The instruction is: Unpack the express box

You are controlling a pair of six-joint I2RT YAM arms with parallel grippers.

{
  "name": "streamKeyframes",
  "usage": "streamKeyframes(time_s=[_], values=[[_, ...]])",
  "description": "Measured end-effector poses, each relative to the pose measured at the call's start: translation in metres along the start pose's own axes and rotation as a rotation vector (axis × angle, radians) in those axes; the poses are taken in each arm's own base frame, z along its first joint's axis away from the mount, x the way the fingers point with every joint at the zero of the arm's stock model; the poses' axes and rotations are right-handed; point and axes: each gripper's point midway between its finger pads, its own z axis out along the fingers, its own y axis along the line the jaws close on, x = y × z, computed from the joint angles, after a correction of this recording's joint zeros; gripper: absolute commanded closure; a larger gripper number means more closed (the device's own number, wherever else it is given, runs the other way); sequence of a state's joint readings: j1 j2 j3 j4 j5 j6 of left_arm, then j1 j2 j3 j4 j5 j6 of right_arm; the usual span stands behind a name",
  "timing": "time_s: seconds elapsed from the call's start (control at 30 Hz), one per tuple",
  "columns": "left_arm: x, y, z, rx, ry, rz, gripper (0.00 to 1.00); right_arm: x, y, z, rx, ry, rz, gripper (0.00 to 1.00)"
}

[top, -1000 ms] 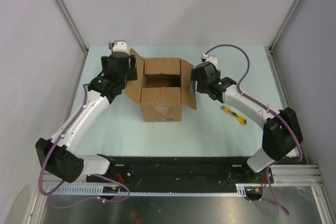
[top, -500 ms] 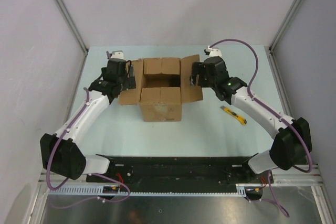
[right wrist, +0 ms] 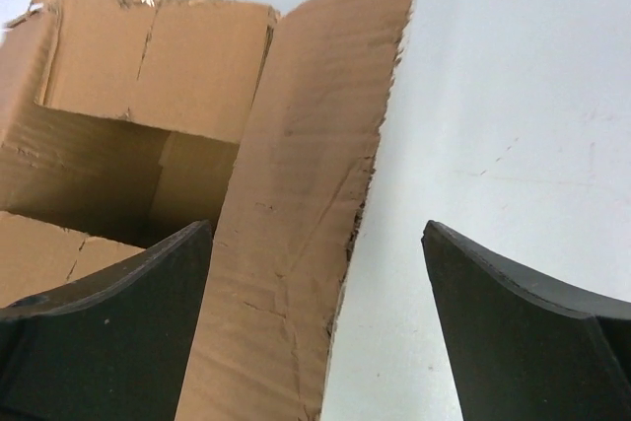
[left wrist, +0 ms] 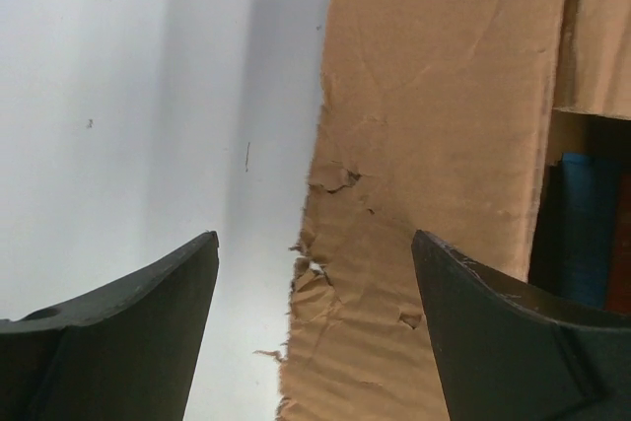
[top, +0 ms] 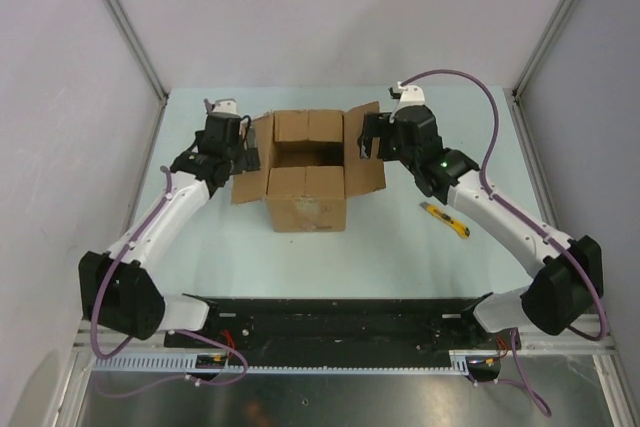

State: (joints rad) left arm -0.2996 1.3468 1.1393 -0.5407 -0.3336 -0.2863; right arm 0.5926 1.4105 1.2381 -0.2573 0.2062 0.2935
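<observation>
The brown cardboard express box [top: 306,209] stands mid-table with its four flaps spread. Its dark opening [top: 305,155] shows between them. My left gripper [top: 250,150] is open over the left flap [top: 250,179], whose torn edge [left wrist: 325,273] lies between the fingers in the left wrist view. Something blue [left wrist: 587,224] shows inside the box there. My right gripper [top: 363,143] is open over the right flap [top: 365,152], whose edge [right wrist: 325,273] also runs between the fingers in the right wrist view. Neither gripper holds anything.
A yellow utility knife [top: 445,218] lies on the table right of the box, under the right arm. The pale table [top: 450,137] is walled by grey panels on the left, back and right. A black rail [top: 330,322] runs along the near edge.
The left flap has swung down and the right flap up. The left gripper moved down and the right gripper moved up. In the last half second both grippers were still moving.
</observation>
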Motion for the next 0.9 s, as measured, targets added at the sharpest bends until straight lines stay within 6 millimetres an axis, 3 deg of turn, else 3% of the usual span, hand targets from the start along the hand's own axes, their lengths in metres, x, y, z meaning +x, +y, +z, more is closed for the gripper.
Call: streamKeyframes(time_s=[0.17, 0.3, 0.47, 0.53, 0.67, 0.9], values=[[-0.025, -0.002, -0.03, 0.037, -0.086, 0.0, 0.15, -0.027, 0.003, -0.022, 0.029, -0.088, -0.034, 0.08], [-0.062, -0.018, -0.072, 0.116, -0.214, 0.005, 0.16, -0.043, 0.017, -0.034, 0.009, -0.139, -0.06, 0.11], [-0.086, -0.044, -0.106, 0.208, -0.307, 0.027, 0.22, -0.043, 0.036, -0.039, -0.023, -0.151, -0.111, 0.25], [-0.085, -0.051, -0.108, 0.229, -0.306, 0.036, 0.27, -0.041, 0.042, -0.038, -0.032, -0.146, -0.122, 0.27], [-0.077, -0.063, -0.099, 0.247, -0.274, 0.057, 0.27, -0.034, 0.047, -0.023, -0.022, -0.114, -0.13, 0.28], [-0.044, -0.075, -0.058, 0.219, -0.153, 0.098, 0.18, 0.007, 0.038, 0.014, 0.026, 0.012, -0.128, 0.21]])
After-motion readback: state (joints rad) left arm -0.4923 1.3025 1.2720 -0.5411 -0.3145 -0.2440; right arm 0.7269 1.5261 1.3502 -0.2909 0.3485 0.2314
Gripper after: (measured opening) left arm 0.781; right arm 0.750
